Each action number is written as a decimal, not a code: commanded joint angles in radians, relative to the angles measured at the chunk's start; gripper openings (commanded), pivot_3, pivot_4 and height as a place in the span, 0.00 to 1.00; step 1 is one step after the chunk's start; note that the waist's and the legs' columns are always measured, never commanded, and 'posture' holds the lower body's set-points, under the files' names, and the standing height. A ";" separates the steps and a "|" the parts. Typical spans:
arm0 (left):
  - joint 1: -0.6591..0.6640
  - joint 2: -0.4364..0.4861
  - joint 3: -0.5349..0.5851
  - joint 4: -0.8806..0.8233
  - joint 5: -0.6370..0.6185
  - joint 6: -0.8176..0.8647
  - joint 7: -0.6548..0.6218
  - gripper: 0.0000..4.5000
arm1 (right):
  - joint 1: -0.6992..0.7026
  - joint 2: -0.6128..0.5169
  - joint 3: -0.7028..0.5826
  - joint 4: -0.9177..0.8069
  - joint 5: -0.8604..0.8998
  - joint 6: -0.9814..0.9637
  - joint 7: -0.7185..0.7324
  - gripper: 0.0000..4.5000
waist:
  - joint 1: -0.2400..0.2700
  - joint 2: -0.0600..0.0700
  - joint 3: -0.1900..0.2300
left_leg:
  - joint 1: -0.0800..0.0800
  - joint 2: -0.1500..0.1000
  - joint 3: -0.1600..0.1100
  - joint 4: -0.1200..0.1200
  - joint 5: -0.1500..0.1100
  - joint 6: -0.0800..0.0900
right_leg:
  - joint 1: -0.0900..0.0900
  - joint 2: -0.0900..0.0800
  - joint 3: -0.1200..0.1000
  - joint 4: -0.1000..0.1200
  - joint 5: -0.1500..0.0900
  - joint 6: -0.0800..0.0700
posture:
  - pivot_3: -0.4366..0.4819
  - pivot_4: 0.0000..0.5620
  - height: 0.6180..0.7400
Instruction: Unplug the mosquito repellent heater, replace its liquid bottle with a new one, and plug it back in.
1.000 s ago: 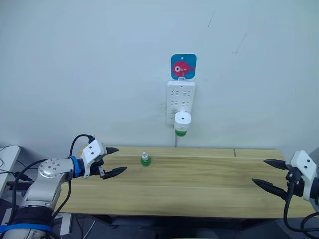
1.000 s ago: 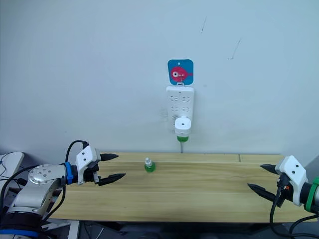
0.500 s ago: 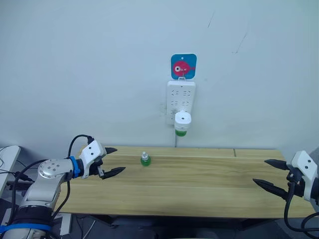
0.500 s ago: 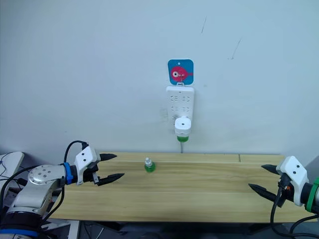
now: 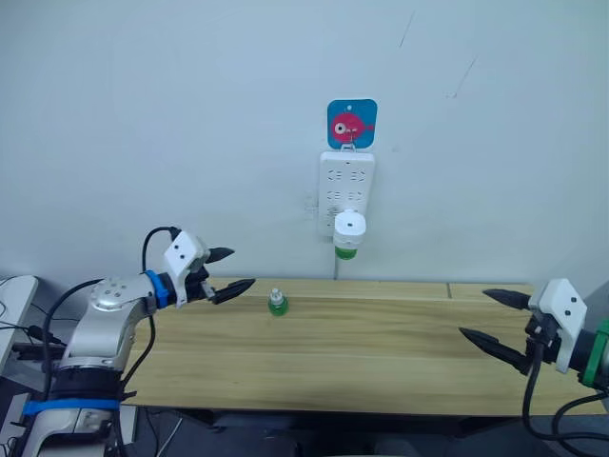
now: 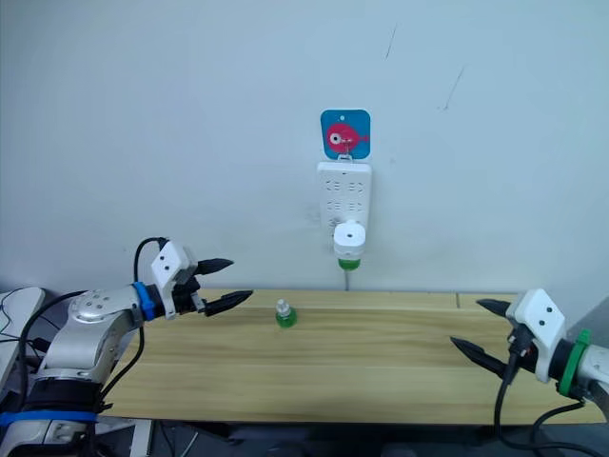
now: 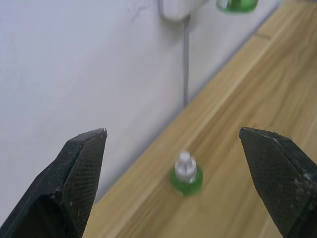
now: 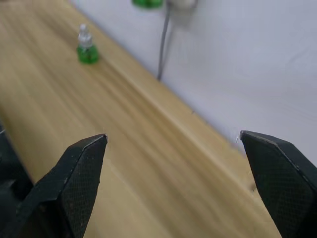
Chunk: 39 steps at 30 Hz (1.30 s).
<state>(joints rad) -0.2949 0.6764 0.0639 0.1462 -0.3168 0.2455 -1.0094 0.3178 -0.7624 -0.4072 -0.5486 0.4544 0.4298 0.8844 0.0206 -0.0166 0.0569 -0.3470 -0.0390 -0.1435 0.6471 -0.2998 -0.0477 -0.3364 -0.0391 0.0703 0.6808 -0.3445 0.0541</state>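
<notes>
White and still plugged into the power strip at upper centre of the frame, the heater hangs with its green bottle beneath, so unplugging looks not yet begun. Both the left end effector and right end effector are wide open and empty, low and well apart from it. Next, one must rise to the heater. A spare bottle stands on the counter.
</notes>
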 commanded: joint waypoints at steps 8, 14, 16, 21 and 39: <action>-0.233 -0.117 -0.010 -0.010 -0.061 0.169 0.071 0.91 | -0.072 0.066 0.003 -0.348 0.222 0.252 -0.270 1.00 | -0.032 0.001 0.054 | -0.002 0.000 -0.003 0.001 0.000 0.000 | 0.000 0.000 -0.002 0.000 0.000 0.000 | 0.38 0.27 0.94; -0.316 -0.163 -0.025 0.083 -0.037 0.144 0.063 0.81 | -0.103 0.072 0.018 -0.395 0.287 0.295 -0.345 1.00 | -0.068 -0.001 0.082 | -0.004 0.000 -0.003 0.001 0.000 0.000 | -0.002 0.000 -0.003 0.000 0.000 0.000 | 0.35 0.32 0.94; -0.347 -0.176 -0.033 0.119 -0.028 0.130 0.056 0.81 | -0.116 0.074 0.028 -0.414 0.309 0.309 -0.373 1.00 | -0.078 -0.002 0.093 | -0.008 0.000 -0.003 0.002 0.000 0.000 | -0.005 0.000 -0.003 0.000 0.000 0.000 | 0.33 0.34 0.94; -0.423 -0.205 -0.043 0.217 -0.011 0.092 0.042 0.81 | -0.135 0.064 0.038 -0.443 0.355 0.333 -0.428 1.00 | -0.088 -0.001 0.109 | -0.020 -0.001 -0.008 0.011 0.000 0.000 | -0.012 0.000 -0.007 0.002 0.000 0.000 | 0.31 0.36 0.94; -0.613 -0.279 -0.080 0.411 0.025 0.006 -0.069 0.81 | -0.181 0.004 0.037 -0.480 0.500 0.374 -0.571 1.00 | -0.101 -0.002 0.133 | -0.034 -0.004 -0.020 0.020 0.001 0.000 | -0.016 -0.001 -0.023 0.002 0.002 0.003 | 0.26 0.37 0.94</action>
<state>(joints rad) -0.8604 0.4045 -0.0151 0.5827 -0.2864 0.2757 -1.0702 0.1388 -0.7480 -0.3599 -0.9932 0.9320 0.8131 0.3224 -0.0802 -0.0184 0.1897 -0.3816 -0.0427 -0.1636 0.6671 -0.2987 -0.0480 -0.3524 -0.0405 0.0458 0.6827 -0.3422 0.0569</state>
